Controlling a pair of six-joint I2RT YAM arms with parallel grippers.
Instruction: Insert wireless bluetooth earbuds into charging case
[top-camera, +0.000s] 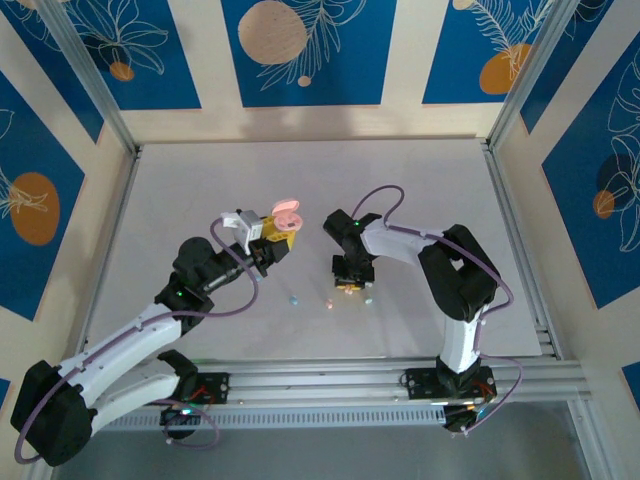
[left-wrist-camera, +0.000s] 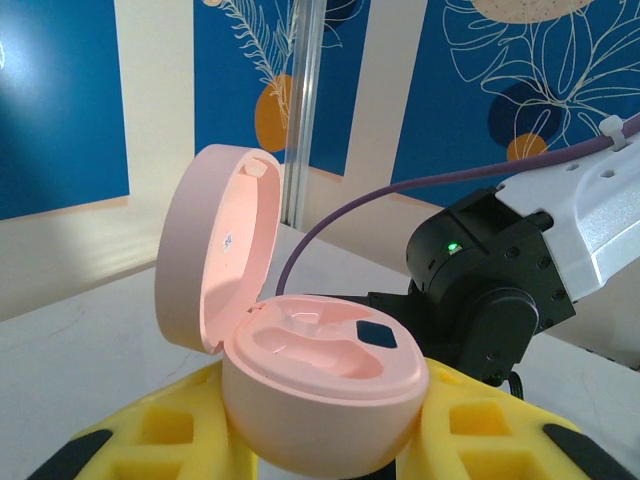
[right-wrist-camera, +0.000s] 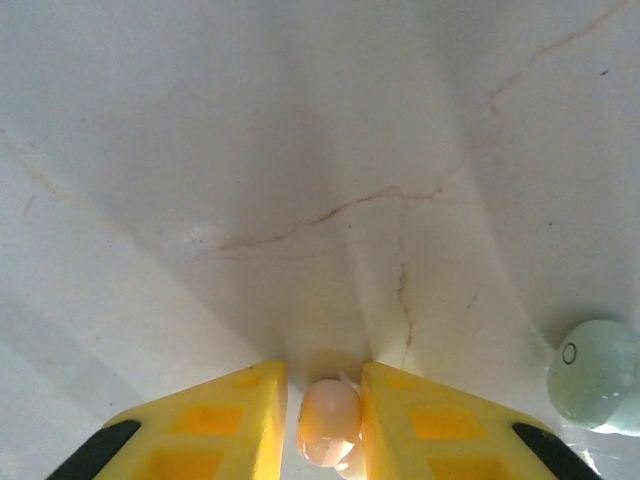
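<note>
My left gripper (top-camera: 278, 233) (left-wrist-camera: 320, 430) is shut on a pink charging case (left-wrist-camera: 320, 385) and holds it above the table. The case's lid (left-wrist-camera: 215, 265) stands open and both wells look empty. To the right, my right gripper (top-camera: 350, 284) (right-wrist-camera: 325, 405) points down at the table. Its yellow fingers (right-wrist-camera: 215, 425) are closing around a pink earbud (right-wrist-camera: 330, 420). A mint earbud (right-wrist-camera: 598, 388) (top-camera: 367, 299) lies just right of those fingers. Another pink earbud (top-camera: 329, 302) and a pale blue earbud (top-camera: 293, 299) lie on the table in front of the arms.
The white table (top-camera: 320, 180) runs back to a wall patterned in blue and cream. Metal frame posts (top-camera: 95, 80) stand at the back corners. The right arm's black wrist (left-wrist-camera: 490, 290) sits close behind the held case. A rail (top-camera: 330, 380) runs along the near edge.
</note>
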